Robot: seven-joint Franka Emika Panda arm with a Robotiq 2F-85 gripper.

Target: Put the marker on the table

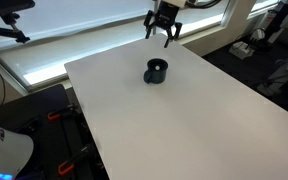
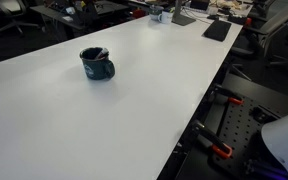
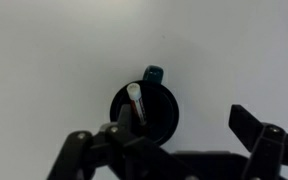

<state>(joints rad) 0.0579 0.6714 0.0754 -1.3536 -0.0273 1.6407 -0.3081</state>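
Observation:
A marker point(image 3: 136, 102) with a white cap stands tilted inside a dark blue mug point(image 3: 147, 108). The mug stands on the white table point(image 1: 184, 120) toward its far part, and it shows in both exterior views point(image 1: 156, 71) point(image 2: 96, 64). In the wrist view my gripper point(image 3: 179, 125) is open and empty, high above the mug and looking down into it. In an exterior view the gripper point(image 1: 164, 38) hangs above the table's far edge, behind the mug and apart from it. It is at the top edge of the other exterior view.
The table point(image 2: 104, 120) has a long edge with black equipment and red clamps point(image 2: 219, 150) below it. A black flat pad point(image 2: 216, 30) and small items lie at its far end. Office chairs and desks stand beyond point(image 1: 274, 50).

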